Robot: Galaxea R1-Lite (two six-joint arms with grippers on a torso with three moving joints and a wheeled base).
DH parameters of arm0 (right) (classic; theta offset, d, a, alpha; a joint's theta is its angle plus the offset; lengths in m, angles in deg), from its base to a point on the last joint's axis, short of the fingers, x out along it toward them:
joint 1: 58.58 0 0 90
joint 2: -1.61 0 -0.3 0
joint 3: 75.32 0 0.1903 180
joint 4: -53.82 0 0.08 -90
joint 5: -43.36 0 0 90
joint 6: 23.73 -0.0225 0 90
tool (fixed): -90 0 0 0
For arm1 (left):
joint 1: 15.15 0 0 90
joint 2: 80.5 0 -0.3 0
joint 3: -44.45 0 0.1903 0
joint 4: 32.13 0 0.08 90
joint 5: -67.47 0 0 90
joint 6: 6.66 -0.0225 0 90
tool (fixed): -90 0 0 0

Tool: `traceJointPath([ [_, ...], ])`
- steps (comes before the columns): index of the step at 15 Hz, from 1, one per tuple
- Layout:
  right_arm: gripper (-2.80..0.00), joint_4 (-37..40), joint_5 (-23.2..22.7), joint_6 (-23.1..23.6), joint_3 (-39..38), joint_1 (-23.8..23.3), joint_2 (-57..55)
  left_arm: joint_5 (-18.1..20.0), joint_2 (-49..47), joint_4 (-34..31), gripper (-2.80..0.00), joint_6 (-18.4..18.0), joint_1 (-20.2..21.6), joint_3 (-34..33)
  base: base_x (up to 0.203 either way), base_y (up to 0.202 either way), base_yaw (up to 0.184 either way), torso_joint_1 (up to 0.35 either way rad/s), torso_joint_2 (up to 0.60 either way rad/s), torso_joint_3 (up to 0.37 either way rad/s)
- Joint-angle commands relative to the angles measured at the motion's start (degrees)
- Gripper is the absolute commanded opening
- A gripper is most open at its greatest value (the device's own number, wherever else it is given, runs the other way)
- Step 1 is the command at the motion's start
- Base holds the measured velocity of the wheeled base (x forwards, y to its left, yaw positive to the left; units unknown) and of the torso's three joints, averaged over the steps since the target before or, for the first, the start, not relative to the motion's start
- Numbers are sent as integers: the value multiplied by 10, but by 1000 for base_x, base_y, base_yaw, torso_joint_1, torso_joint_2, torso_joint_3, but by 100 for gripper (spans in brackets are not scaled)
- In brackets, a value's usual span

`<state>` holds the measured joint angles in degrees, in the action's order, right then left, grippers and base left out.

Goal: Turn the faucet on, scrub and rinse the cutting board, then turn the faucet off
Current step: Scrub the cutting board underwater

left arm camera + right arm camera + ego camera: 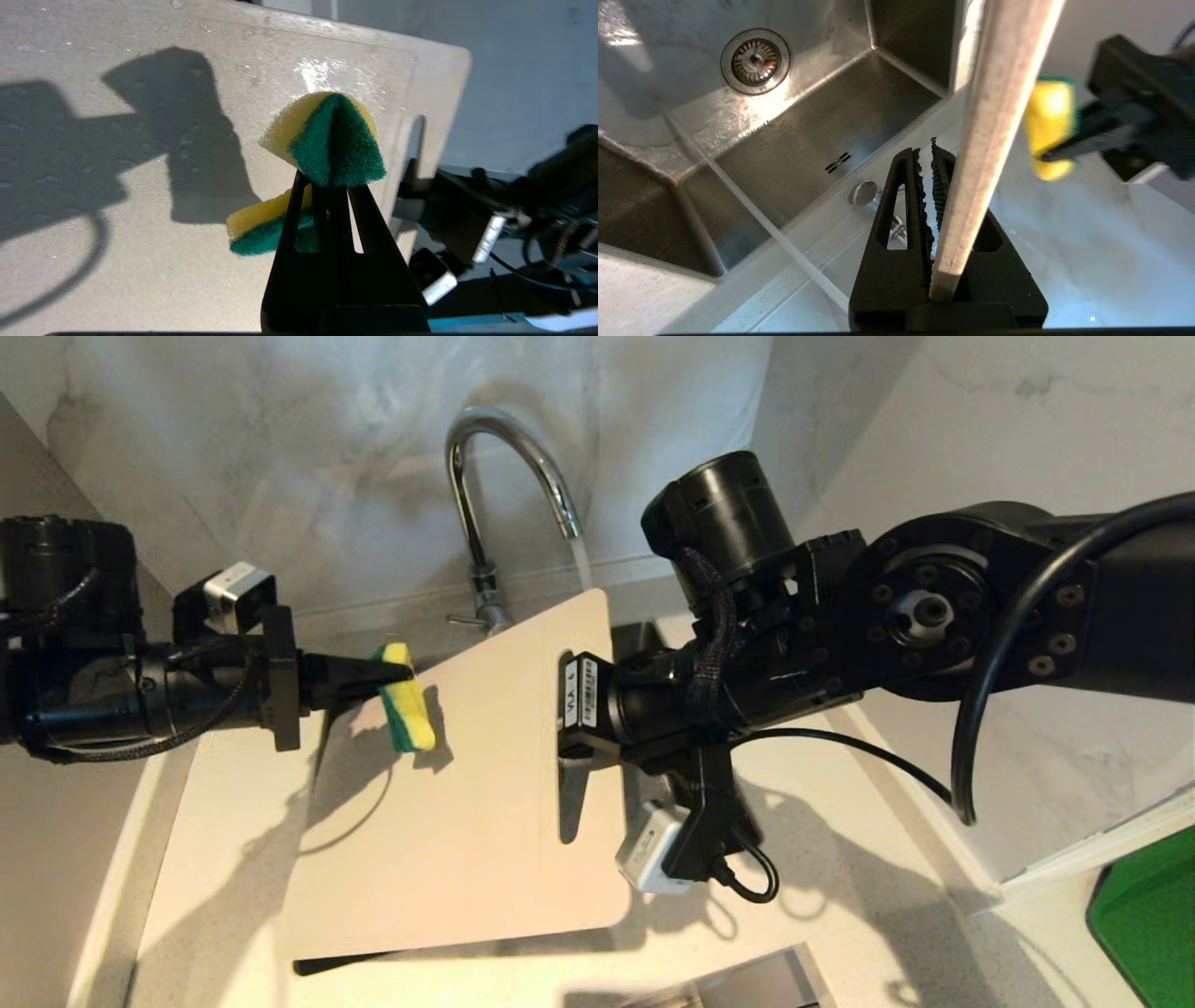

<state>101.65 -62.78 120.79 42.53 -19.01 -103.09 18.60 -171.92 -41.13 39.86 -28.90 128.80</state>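
- Steel sink (794, 154) is seen in the right wrist view; inside it only a round drain strainer (755, 61), a slotted overflow opening and a thin stream of water (761, 217) crossing it are visible.
- Water is seen running from the faucet (495, 495) behind the cutting board (485, 784).
- The cutting board is held tilted above the worktop (868, 905), its handle-slot edge clenched in the jaws of the right gripper (945, 200).
- A yellow and green sponge (406, 698) is squeezed in the closed jaws of the left gripper (378, 677) and is placed at the board's wet face.
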Motion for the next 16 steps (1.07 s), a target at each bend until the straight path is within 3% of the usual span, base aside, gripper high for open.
traceJointPath([
  [1,-280,1,-2,3,0,8,3,-3,-30,5,-280,1,-5,-3,0,0,0,0,0,0],
  [9,-280,1,-2,0,-11,10,29,-17,-83,29,-280,-5,-3,-10,0,0,0,0,0,0],
  [16,-280,1,-2,-11,-12,8,37,-15,-110,35,-280,-42,27,-16,0,0,0,0,0,0],
])
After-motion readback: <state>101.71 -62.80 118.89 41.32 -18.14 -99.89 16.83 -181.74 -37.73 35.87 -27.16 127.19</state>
